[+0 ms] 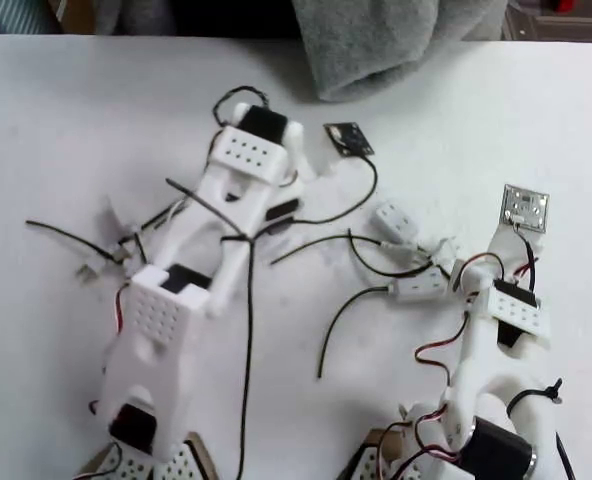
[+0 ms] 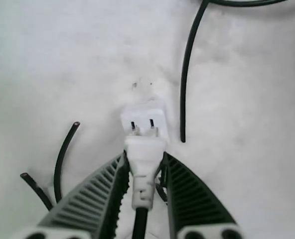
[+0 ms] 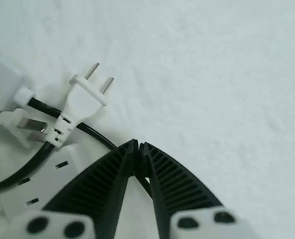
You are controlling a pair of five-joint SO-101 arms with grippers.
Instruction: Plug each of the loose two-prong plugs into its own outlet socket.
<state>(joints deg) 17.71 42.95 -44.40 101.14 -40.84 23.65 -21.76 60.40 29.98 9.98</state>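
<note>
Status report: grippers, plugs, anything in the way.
Left gripper shut on plug, prongs not yet in socket. Right gripper shut; second plug loose beside it. Stray cable beside socket.

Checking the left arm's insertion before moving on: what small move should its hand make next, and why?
Probably line the plug's prong tips up with the slots in the socket first. The left hand is shut on the plug, but its prongs sit just short of the slots, and bare metal shows between plug and socket, so it isn't seated yet.
</note>
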